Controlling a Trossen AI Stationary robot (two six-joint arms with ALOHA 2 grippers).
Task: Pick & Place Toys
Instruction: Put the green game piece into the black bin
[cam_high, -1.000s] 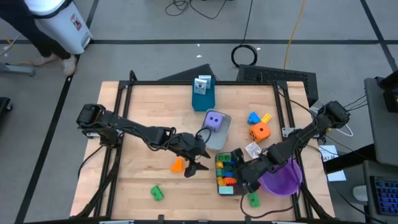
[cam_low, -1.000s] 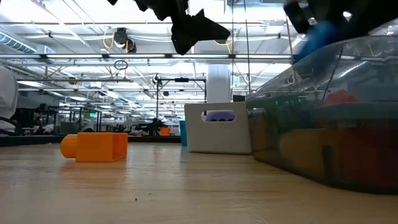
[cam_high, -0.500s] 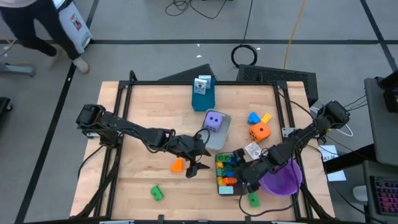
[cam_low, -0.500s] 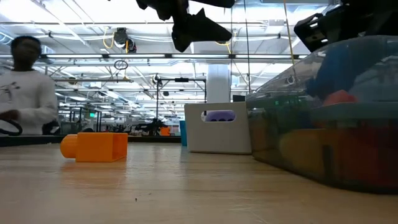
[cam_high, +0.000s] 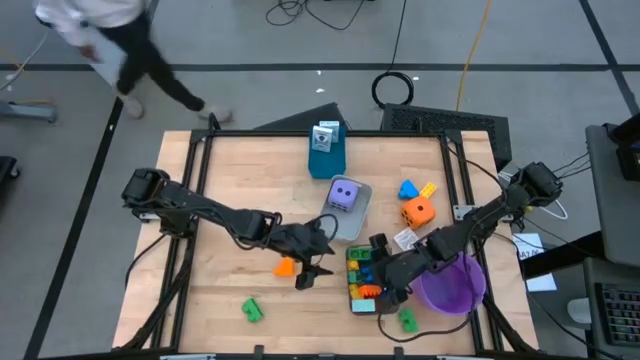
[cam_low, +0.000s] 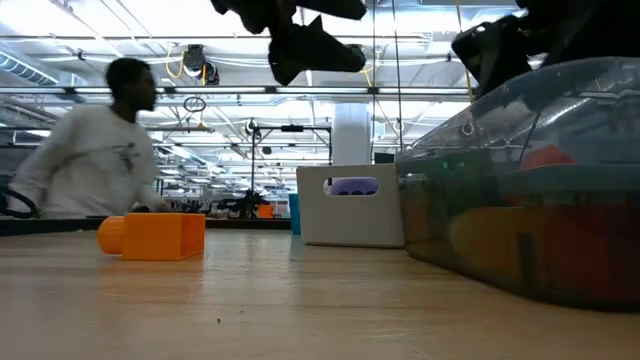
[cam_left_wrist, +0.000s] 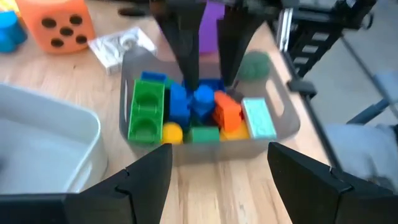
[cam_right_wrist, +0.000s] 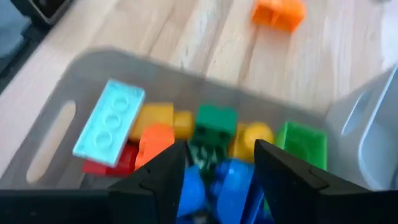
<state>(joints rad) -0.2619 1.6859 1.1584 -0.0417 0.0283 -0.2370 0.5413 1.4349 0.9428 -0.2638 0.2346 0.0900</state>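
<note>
A person (cam_low: 85, 150) at nine o'clock in the low view is motion-blurred. The grey tray (cam_low: 560, 190) at three o'clock is cut by the edge, its bricks (cam_low: 545, 160) smeared behind the wall.

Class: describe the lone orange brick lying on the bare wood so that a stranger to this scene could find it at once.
Start at the wooden table and find the left gripper, near the middle. The orange brick lies on bare wood beside it, towards the table's front. Other orange pieces sit in the grey tray or carry dots, like the orange die.
</note>
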